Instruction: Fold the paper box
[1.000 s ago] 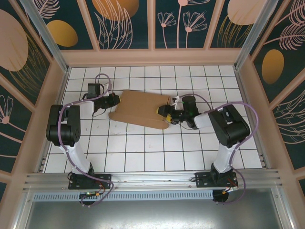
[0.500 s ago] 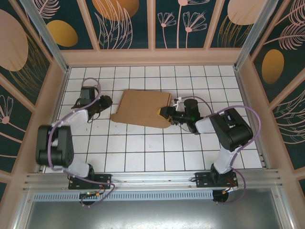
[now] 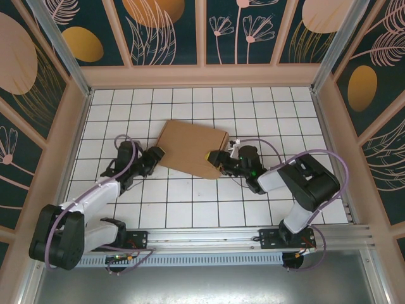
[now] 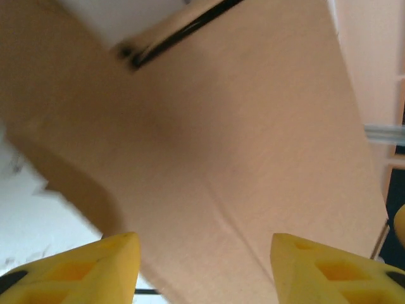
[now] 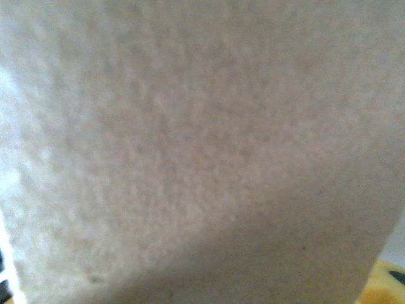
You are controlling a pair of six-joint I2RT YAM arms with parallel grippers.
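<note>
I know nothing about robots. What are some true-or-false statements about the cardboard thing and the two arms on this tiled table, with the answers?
1. A flat brown cardboard box lies on the white tiled table. True.
2. The yellow fingers of the left gripper are pressed together. False: they stand apart, with cardboard in front of them.
3. The right gripper is up by the back wall, far from the box. False: it is at the box's near right corner.
4. The left gripper is beside the box's left edge. True.
</note>
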